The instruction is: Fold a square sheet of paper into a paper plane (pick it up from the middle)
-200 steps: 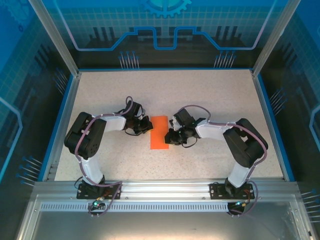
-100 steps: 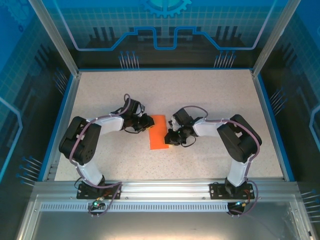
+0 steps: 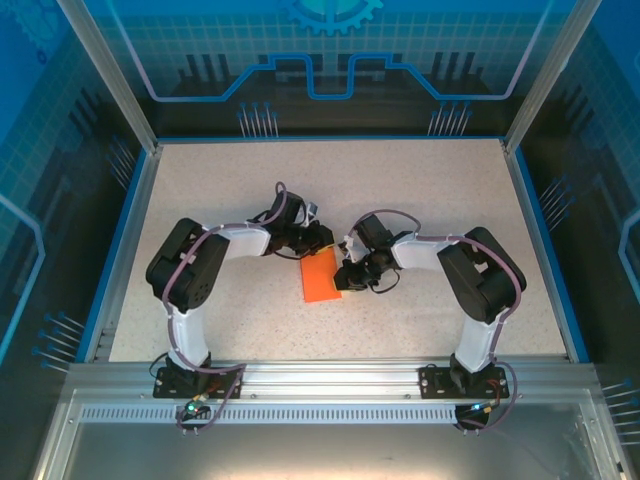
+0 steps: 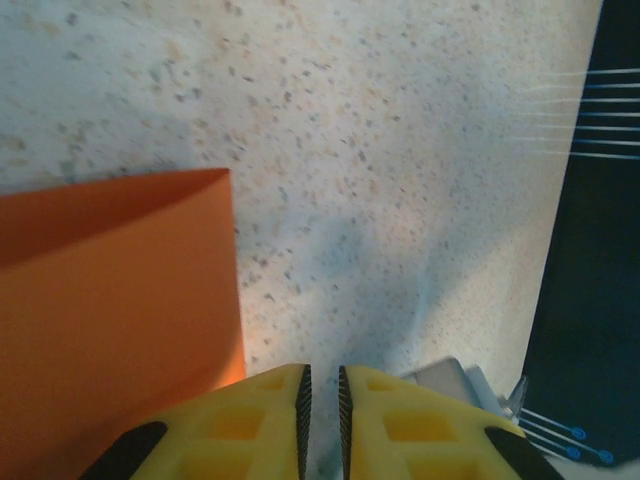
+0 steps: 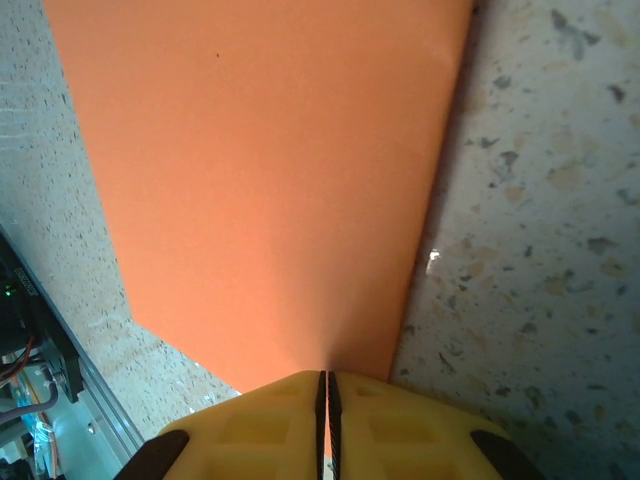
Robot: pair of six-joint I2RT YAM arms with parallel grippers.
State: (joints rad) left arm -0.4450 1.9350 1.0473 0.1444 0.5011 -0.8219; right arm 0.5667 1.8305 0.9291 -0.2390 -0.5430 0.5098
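Observation:
The square sheet of paper (image 3: 320, 280) lies folded into a narrow orange rectangle at the table's middle. My right gripper (image 3: 345, 276) sits at its right long edge. In the right wrist view the yellow jaws of that gripper (image 5: 327, 385) are shut on the edge of the paper (image 5: 270, 180). My left gripper (image 3: 318, 243) is over the paper's far end. In the left wrist view this gripper (image 4: 320, 385) has its jaws nearly together, with only bare table in the thin gap. The paper (image 4: 110, 300) lies just to the left of it, with one corner showing.
The speckled table (image 3: 420, 190) is bounded by a blue rim, with clear walls on three sides. Both arm bases are bolted to the metal rail (image 3: 320, 380) at the near edge. A grey part and dark wall (image 4: 590, 250) lie at the right of the left wrist view.
My left gripper has swung right and away from me, from the paper's left edge to its far end. My right gripper has stayed clamped on the right edge.

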